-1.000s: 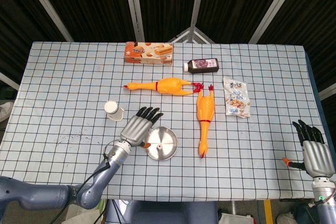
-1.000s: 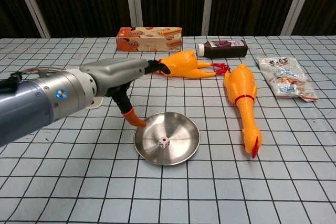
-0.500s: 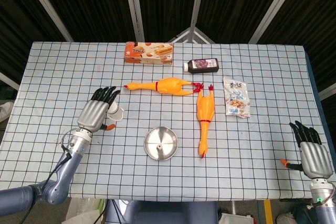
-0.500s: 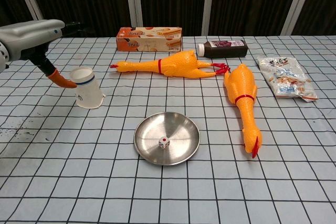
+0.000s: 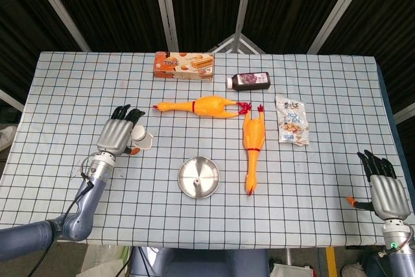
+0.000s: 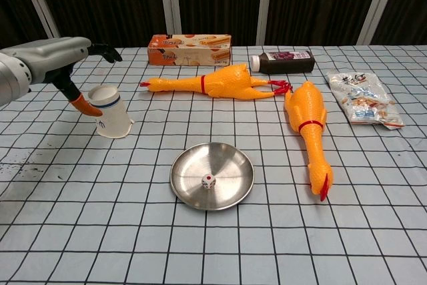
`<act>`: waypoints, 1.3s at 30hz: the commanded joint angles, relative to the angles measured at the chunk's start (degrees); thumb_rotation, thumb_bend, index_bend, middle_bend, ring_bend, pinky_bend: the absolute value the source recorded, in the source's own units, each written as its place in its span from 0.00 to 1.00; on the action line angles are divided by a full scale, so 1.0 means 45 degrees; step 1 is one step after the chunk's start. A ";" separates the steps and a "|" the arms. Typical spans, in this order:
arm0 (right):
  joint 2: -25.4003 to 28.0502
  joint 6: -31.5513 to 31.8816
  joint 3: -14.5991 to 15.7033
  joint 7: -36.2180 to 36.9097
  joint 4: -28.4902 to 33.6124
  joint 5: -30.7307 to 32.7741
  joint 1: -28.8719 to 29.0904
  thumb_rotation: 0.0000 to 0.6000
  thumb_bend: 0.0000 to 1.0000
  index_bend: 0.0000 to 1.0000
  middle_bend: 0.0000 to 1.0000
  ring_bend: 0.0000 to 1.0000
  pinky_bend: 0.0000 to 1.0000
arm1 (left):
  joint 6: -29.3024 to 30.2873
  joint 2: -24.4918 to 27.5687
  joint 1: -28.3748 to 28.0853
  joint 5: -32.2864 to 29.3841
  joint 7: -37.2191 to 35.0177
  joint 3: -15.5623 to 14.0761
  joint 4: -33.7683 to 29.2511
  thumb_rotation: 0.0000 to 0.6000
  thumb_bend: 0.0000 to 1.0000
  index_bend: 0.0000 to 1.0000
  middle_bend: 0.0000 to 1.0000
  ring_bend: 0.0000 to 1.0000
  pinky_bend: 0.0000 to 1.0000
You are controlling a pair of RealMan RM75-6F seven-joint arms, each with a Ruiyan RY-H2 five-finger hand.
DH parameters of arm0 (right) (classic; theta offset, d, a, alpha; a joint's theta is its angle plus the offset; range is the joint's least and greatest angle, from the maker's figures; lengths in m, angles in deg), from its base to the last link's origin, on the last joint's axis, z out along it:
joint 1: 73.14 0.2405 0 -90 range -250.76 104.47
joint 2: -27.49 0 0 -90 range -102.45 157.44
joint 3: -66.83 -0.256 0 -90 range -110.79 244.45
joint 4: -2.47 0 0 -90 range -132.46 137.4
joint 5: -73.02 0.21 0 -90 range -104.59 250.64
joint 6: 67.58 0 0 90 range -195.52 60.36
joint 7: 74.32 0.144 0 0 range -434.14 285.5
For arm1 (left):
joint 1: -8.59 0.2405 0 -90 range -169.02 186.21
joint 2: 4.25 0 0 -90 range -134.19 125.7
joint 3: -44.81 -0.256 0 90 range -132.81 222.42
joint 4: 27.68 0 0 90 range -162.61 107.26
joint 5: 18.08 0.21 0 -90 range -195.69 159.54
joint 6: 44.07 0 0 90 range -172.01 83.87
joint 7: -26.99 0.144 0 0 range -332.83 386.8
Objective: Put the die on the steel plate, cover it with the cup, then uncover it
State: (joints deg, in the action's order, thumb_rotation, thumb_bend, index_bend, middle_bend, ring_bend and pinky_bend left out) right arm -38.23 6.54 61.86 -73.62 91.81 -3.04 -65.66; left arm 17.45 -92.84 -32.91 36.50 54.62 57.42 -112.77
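Die [image 6: 208, 181] sits in steel plate [image 6: 230, 191]. Cup [image 6: 111, 111] upside down, w/ left hand [image 5: 117, 135] beside it, fingers apart, holding nothing. Right hand [image 5: 385, 187] splayed, idle at worktop [image 5: 324, 95] edge.

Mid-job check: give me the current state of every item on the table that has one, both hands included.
White die: resting in plate, uncovered.
Round steel plate: upright, holding die.
White paper cup: standing upside down, mouth on table, not held.
Dark brown bottle: on its side, capped.
Left robot hand: open, beside cup.
Right robot hand: open, idle.
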 commanded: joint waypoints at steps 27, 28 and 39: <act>0.0023 -0.0012 0.0033 -0.0068 0.0081 0.0004 0.0000 1.00 0.02 0.05 0.00 0.09 0.00 | 0.0412 -0.0748 -0.0105 -0.0371 0.1179 -0.0243 0.0840 1.00 0.31 0.33 0.22 0.00 0.00; 0.0015 -0.0026 0.0036 -0.0077 0.0074 0.0012 0.0003 1.00 0.02 0.05 0.00 0.09 0.00 | 0.0407 -0.0746 -0.0093 -0.0335 0.1131 -0.0254 0.0846 1.00 0.32 0.33 0.23 0.00 0.00; -0.0011 -0.0084 0.0034 -0.0137 0.0078 0.0079 0.0025 1.00 0.02 0.05 0.00 0.09 0.00 | 0.0473 -0.1003 -0.0049 0.0391 0.0308 -0.0262 0.1135 1.00 0.34 0.29 0.16 0.00 0.00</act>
State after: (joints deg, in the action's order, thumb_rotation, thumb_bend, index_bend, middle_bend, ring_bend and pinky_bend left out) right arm -38.27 6.16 62.02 -74.23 92.16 -2.69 -65.55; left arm 19.57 -97.14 -33.16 38.00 56.35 56.20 -107.84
